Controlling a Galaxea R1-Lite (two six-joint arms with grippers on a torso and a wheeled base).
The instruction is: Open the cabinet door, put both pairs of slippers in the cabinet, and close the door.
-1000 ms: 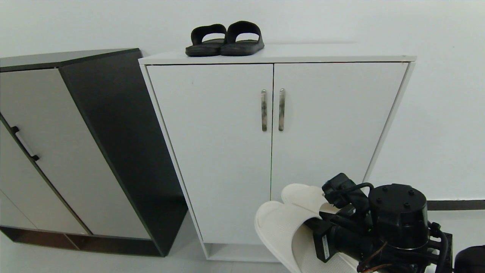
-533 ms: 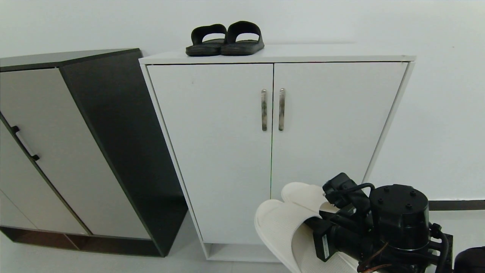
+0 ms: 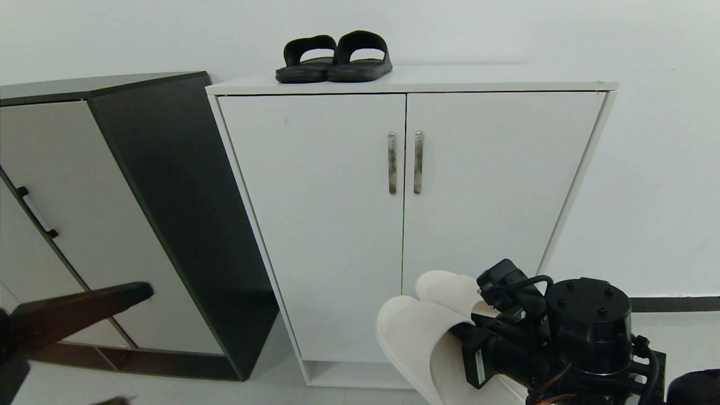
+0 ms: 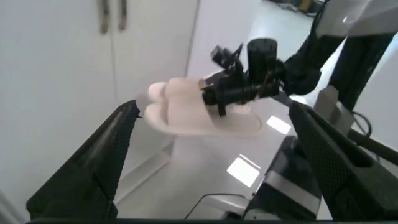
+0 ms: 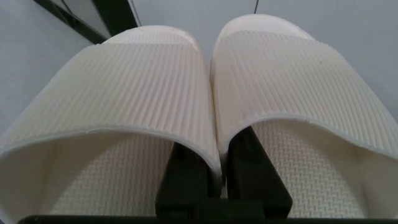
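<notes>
The right gripper (image 3: 471,331) pinched the white slippers (image 3: 419,332) together by their adjoining straps, low before the shut white cabinet (image 3: 315,236), the black slippers (image 3: 333,59) sat on its top, and the left gripper (image 4: 212,112) hung with its fingers spread wide.

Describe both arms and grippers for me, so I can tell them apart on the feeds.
Right arm: black, round bolted joint cap, looping black cable, white label, thin orange wires. Right gripper: black squared fingers. Left gripper: two long, flat, tapering black fingers.

Shut cabinet doors (image 3: 337,225) directly ahead of white slippers (image 3: 419,337).
</notes>
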